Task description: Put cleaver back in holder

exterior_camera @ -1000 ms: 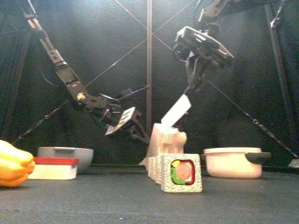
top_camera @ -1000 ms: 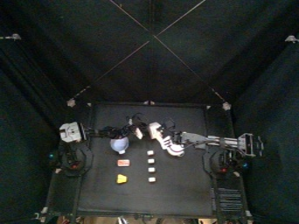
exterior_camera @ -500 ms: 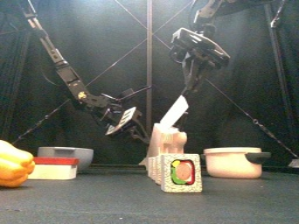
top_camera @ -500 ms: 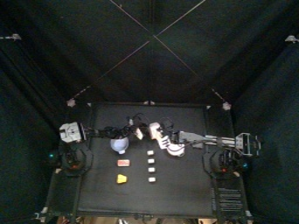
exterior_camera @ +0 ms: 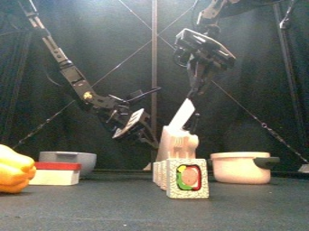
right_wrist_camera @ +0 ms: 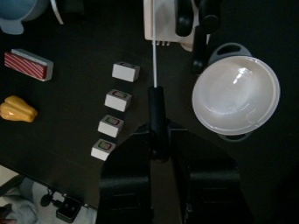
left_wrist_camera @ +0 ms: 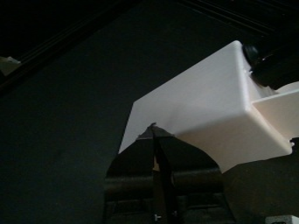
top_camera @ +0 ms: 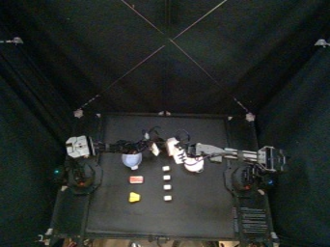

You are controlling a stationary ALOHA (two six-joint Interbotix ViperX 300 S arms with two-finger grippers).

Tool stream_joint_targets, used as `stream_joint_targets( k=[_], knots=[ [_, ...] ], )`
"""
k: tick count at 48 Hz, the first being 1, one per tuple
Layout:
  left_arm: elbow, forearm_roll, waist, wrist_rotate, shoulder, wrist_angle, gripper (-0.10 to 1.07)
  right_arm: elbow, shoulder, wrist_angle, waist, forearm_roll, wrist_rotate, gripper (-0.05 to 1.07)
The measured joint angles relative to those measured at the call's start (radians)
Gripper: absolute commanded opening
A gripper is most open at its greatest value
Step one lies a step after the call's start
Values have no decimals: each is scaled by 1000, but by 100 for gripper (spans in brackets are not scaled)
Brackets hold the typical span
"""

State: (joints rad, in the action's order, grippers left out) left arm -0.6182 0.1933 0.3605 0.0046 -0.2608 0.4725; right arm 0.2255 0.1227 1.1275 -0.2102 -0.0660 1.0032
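Right gripper (exterior_camera: 192, 97) is clamped on the cleaver (exterior_camera: 182, 115), which hangs tilted with its lower tip at the top of the holder (exterior_camera: 178, 146). A row of white squares (exterior_camera: 185, 177) runs back from the desk's front edge. Behind them, the holder stands upright toward the middle of the back edge. Left gripper (exterior_camera: 128, 124) touches the side of the holder; its grip cannot be told.
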Motion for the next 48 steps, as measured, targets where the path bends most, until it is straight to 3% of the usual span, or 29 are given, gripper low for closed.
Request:
stream_joint_targets(
  k=[48],
  knots=[
    [0,0,-3,0,0,2,35,-110,-126,23,-64,14,-21,42]
  ],
)
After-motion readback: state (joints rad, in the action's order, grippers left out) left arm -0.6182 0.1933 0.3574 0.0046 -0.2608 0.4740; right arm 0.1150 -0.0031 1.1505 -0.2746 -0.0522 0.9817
